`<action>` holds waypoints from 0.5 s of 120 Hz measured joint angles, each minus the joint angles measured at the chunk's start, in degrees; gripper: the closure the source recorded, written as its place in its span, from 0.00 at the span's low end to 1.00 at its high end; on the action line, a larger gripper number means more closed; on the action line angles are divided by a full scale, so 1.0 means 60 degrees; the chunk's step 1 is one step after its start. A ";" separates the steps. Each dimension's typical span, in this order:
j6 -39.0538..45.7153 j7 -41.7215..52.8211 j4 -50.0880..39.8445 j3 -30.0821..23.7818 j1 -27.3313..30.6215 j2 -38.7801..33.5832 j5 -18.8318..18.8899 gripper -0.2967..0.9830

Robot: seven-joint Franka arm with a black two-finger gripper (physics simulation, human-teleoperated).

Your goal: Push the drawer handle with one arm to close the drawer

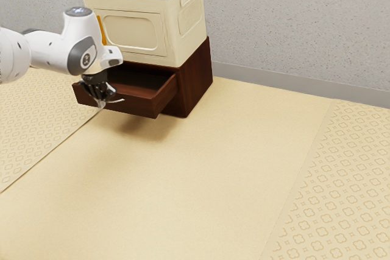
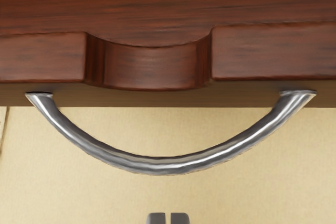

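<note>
Exterior view: drawer (image 1: 116,101) is seen pulled out of the dark wood cabinet (image 1: 197,80), front face well clear of the body. Cream crate (image 1: 131,31) is carried on top of the cabinet. Gripper (image 1: 107,97) is held low at the drawer front, right by the handle (image 1: 119,100); contact can't be confirmed from here. Wrist view: handle is seen as a bowed metal bar, both ends fixed to the drawer front, middle standing proud of it. Fingers (image 2: 179,219) are set almost together, just a thin slit between them, nothing gripped, so gripper is read as closed. They are lined up near the middle of the bow, on its outer side, with a visible gap in this view. Handling, judged only: bar looks rigid, smooth and probably slippery, not fragile; drawer should run on a straight slide with light to moderate drag. No grasp needed. Push is best applied at the centre of the bow, square to the front, slow and steady toward the cabinet. If pushed off-centre, the drawer could be racked or the tips could be slid along the curve, or over or under the bar.
</note>
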 joint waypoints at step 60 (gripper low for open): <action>0.0291 -0.0143 0.1028 -0.0032 0.0345 0.1032 -0.0029 0.85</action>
